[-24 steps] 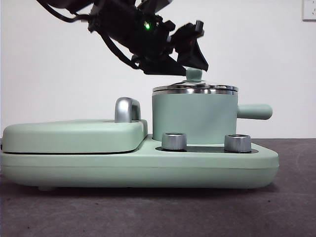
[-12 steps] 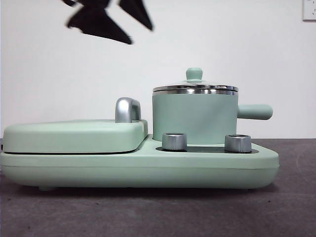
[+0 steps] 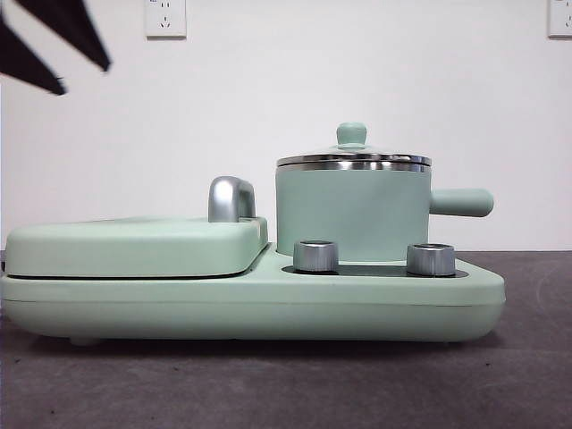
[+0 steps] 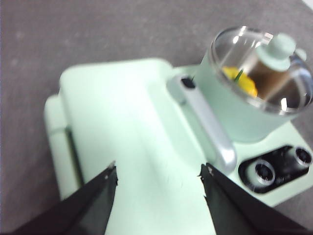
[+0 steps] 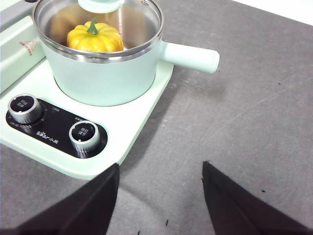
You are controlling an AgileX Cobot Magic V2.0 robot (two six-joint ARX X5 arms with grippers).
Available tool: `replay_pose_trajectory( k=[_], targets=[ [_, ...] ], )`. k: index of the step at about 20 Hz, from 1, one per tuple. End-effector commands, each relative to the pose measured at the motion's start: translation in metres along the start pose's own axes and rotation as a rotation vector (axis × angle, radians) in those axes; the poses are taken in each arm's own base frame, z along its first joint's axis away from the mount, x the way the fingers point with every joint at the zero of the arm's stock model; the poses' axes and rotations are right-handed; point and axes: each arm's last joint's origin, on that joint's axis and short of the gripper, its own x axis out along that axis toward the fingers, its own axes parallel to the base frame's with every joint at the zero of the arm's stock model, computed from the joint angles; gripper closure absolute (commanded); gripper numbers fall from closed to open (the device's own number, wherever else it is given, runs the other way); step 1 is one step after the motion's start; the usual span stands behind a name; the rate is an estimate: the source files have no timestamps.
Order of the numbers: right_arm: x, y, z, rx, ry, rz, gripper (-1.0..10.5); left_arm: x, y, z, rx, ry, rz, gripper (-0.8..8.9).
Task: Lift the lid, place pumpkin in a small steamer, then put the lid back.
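The lid (image 3: 353, 161) sits shut on the small steamer (image 3: 349, 214), its mint knob upright on top. Through the glass, the right wrist view shows the pumpkin (image 5: 95, 38) resting inside the small steamer (image 5: 107, 78) under the lid (image 5: 134, 22). The left wrist view also catches the pumpkin (image 4: 242, 81) beneath the lid (image 4: 264, 68). My left gripper (image 4: 159, 174) is open and empty, high over the flat griddle cover, and appears as black tips (image 3: 82, 77) at the top left. My right gripper (image 5: 160, 171) is open and empty, above the table beside the appliance.
The steamer stands on a wide mint-green appliance base (image 3: 250, 308) with two silver knobs (image 3: 315, 256). A flat griddle cover (image 3: 134, 246) with a chrome handle (image 3: 230, 198) fills the base's left half. The steamer's side handle (image 3: 460, 202) sticks out to the right.
The black arm that hovered at the lid's knob has drawn away up and to the left; only its tips remain at the top left corner. The lid and steamer have not moved.
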Motion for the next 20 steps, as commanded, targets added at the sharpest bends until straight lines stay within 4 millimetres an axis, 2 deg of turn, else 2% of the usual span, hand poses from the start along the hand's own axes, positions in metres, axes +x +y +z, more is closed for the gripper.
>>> replay_pose_trajectory(
  k=[1, 7, 14, 15, 16, 17, 18, 20],
  targets=[
    [0.000, 0.001, 0.002, 0.016, -0.013, 0.010, 6.8, -0.008, 0.003, -0.011, -0.043, 0.002, 0.013, 5.32],
    [0.004, 0.003, 0.007, 0.020, -0.036, 0.038, 6.8, -0.028, 0.005, -0.038, -0.091, 0.015, 0.030, 5.32],
    [0.008, 0.004, 0.006, 0.007, -0.001, 0.035, 6.8, -0.032, 0.006, -0.045, -0.096, 0.071, 0.055, 5.39],
    [0.008, 0.004, 0.006, 0.007, -0.005, 0.031, 7.0, -0.032, 0.006, -0.045, -0.096, 0.070, 0.054, 5.88],
    [0.007, 0.003, 0.007, 0.010, -0.013, 0.029, 7.9, -0.032, 0.006, -0.045, -0.096, 0.069, 0.054, 7.27],
    [0.006, 0.003, 0.007, 0.012, -0.022, 0.025, 9.6, -0.032, 0.006, -0.046, -0.102, 0.071, 0.053, 7.96],
    [0.006, 0.003, 0.008, 0.013, -0.030, 0.025, 9.2, -0.032, 0.006, -0.045, -0.097, 0.065, 0.052, 8.13],
    [0.006, 0.004, 0.010, 0.019, -0.055, 0.039, 9.3, -0.032, 0.005, -0.044, -0.095, 0.051, 0.046, 8.08]
  ],
)
